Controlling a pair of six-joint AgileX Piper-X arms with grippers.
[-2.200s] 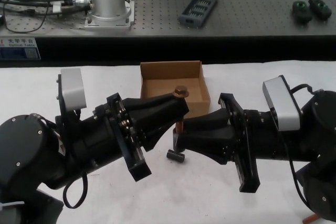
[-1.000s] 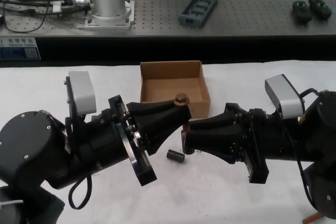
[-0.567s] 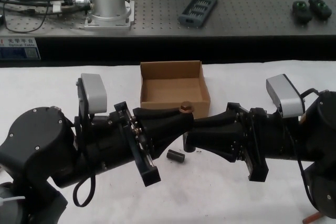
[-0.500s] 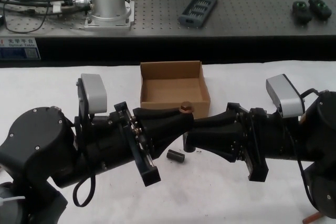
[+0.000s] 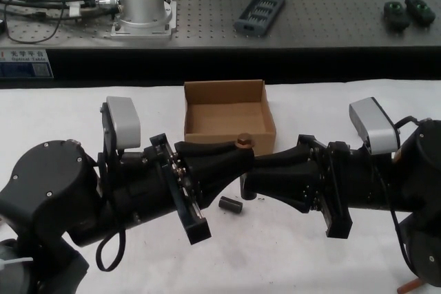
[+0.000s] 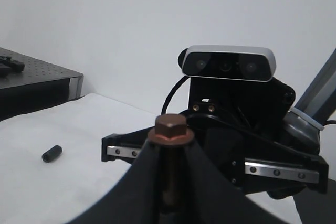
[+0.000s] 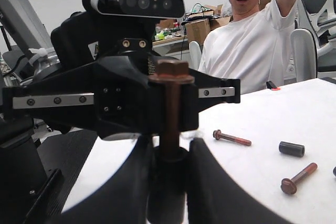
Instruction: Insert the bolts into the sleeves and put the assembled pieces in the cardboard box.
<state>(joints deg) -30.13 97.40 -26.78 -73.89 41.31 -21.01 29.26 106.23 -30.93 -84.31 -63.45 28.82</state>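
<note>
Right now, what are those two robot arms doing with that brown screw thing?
The left end effector grips a bolt by its shank, head up. The right end effector holds a sleeve under it, and the bolt's shank goes down into that sleeve. They meet just in front of the cardboard box, so this piece is not in it yet. Another sleeve lies on the white cloth nearby, and more bolts wait farther off.

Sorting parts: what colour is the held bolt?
The bolt is coppery brown; best in right wrist view.
</note>
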